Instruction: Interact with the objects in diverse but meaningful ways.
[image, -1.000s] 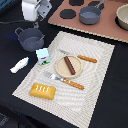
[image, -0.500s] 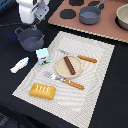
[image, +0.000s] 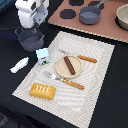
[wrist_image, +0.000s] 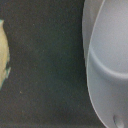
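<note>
Since the earlier frames the arm had shifted only slightly, and the gripper (image: 31, 26) remained over the grey two-handled pot (image: 31, 39) beside the placemat (image: 95, 75); finger spacing could not be determined. The smooth brown sausage (image: 69, 65) lay on a round tan plate (image: 60, 70), long axis diagonal. The golden scored bread loaf (image: 43, 90) lay near the mat's corner.

sausage (image: 69, 65) on plate (image: 60, 71), carton (image: 43, 56) beside pot (image: 31, 39)
</note>
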